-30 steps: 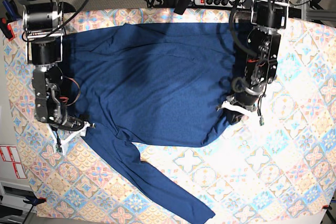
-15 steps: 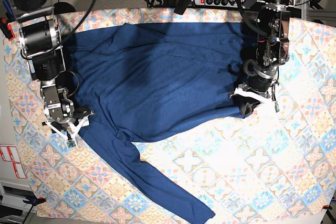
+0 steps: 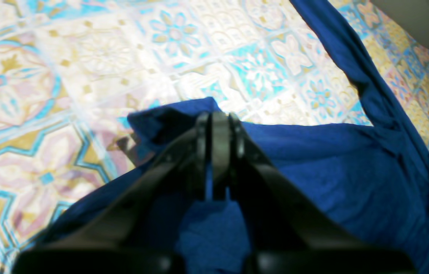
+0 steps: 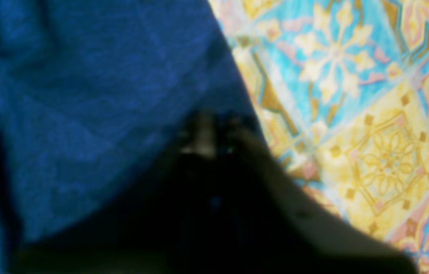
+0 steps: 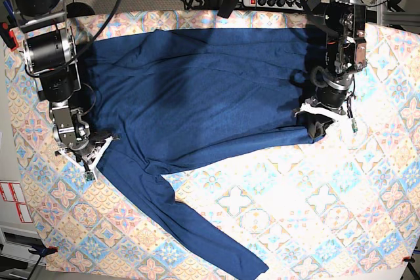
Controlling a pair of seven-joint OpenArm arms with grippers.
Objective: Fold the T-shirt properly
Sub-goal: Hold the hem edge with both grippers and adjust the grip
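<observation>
Shirt [image 5: 197, 103] lies spread across the patterned tabletop [image 5: 315, 214], one sleeve trailing toward the near edge. Left gripper [image 5: 317, 124] pinches its right corner; right gripper [image 5: 92, 155] is clamped on its left edge.

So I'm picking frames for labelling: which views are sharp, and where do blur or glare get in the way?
Base view: sharp, evenly lit, with the T-shirt spread on the tablecloth. Left wrist view: cloth washed out by glare at upper left, the left hand fairly crisp. Right wrist view: tablecloth and shirt fairly sharp, the right hand a dark smear against the shirt's edge.
</observation>
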